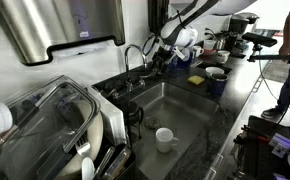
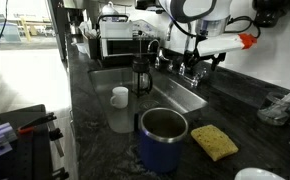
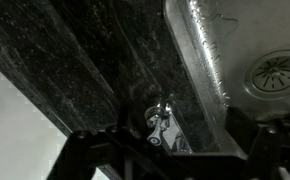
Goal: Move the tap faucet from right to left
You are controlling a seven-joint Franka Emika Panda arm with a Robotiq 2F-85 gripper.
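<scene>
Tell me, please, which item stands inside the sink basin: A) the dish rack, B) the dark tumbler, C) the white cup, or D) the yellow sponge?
C: in an exterior view the white cup stands upright on the floor of the sink, while the yellow sponge lies outside the basin on the countertop.

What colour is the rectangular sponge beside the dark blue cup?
The rectangular sponge is yellow, seen best in an exterior view.
</scene>
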